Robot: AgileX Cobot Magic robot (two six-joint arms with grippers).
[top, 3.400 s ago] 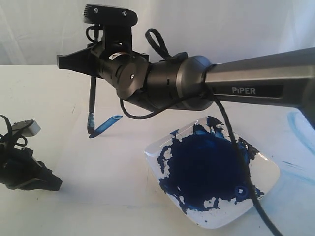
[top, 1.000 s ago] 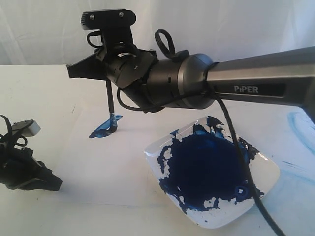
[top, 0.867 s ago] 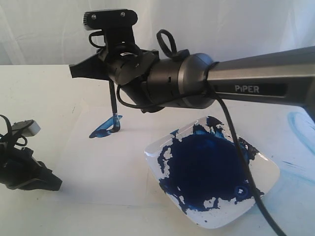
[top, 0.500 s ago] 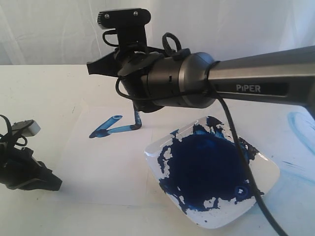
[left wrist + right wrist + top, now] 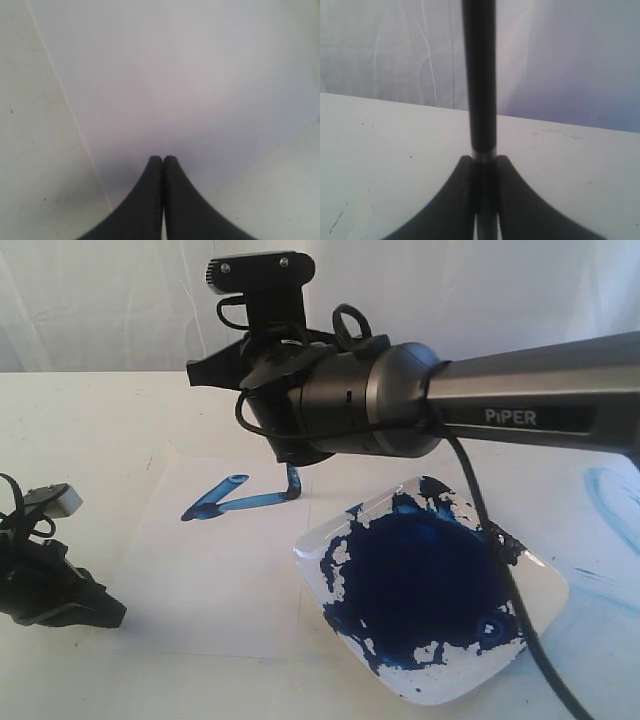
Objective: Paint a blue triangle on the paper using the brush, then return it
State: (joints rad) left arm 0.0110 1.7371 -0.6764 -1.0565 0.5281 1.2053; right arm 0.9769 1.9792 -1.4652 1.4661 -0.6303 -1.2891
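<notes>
The brush stands nearly upright in my right gripper, which is shut on its black handle. In the exterior view that gripper reaches across from the right. The blue-stained tip touches the paper. Two strokes of the blue triangle spread rightward from a dark left point, and the lower stroke ends at the tip. Its right side stands open. My left gripper rests low at the paper's left edge, shut and empty, and the left wrist view shows its gripper over the paper.
A white square plate smeared with dark-blue paint lies right of the paper, under the right arm and its cable. A faint pale-blue smear marks the table at far right. A white curtain hangs behind.
The right gripper carried the brush rightward from the upper stroke's end, and a second blue stroke now runs to the tip. The left arm has not moved.
</notes>
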